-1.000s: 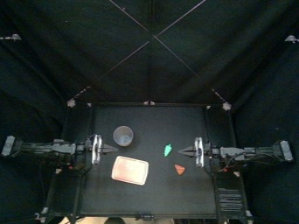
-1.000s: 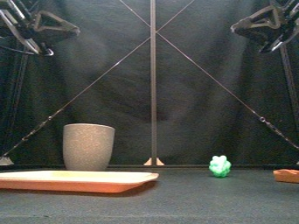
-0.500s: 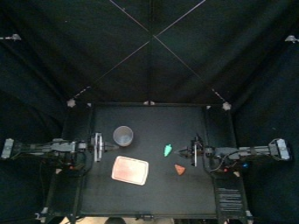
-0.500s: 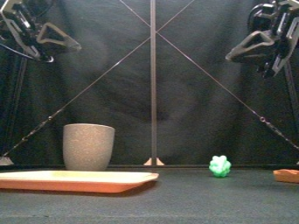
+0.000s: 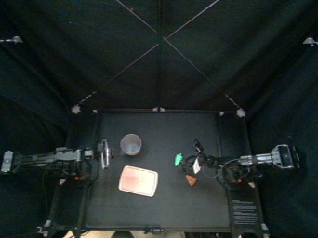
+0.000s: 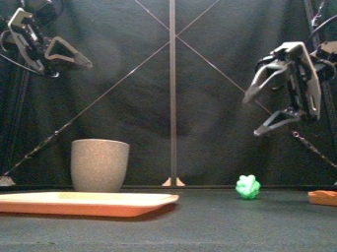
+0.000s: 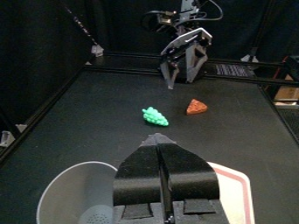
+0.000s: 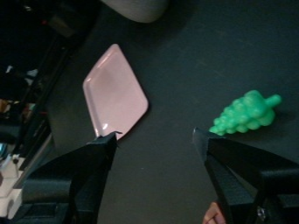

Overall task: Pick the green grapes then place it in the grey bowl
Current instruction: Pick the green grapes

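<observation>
Bumpy green grapes point(image 8: 246, 114) under the right hand point(image 8: 160, 142), spread wide, empty. Tall speckled bowl point(image 6: 99, 164) at their 10 o'clock. The left hand point(image 7: 163, 144) is pinched shut, holding nothing.

Small black table point(image 5: 162, 209) in a booth of black curtains point(image 5: 74, 56), dim all round.
</observation>
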Robot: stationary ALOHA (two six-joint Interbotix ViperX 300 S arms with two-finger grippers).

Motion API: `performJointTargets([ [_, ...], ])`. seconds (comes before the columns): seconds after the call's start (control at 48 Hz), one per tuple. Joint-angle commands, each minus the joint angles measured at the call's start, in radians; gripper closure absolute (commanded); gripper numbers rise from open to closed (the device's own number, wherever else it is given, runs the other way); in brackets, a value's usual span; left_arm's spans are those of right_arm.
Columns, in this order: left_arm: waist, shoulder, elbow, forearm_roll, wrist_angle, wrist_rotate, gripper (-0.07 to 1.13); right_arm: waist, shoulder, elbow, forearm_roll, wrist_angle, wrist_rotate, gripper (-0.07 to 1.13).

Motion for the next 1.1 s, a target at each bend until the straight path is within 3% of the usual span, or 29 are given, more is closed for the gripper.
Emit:
performJointTargets([
  [0.021, 0.005, 0.005, -0.009, 0.002, -0.009, 0.002, 0.89, -0.049, 0.058, -0.021, 0.023, -0.002, 0.046, 0.07],
  [0.312, 0.005, 0.005, 0.003, 0.0, -0.011, 0.0, 0.89, -0.086, 0.244, -0.064, 0.087, -0.002, 0.204, 0.07],
  [0.958, -0.037, 0.005, 0.011, -0.009, -0.072, -0.002, 0.89, -0.167, 0.499, -0.199, 0.075, 0.028, 0.212, 0.08],
  [1.104, -0.04, 0.005, 0.014, -0.009, -0.072, -0.005, 0.89, -0.17, 0.508, -0.216, 0.048, 0.06, 0.212, 0.17],
])
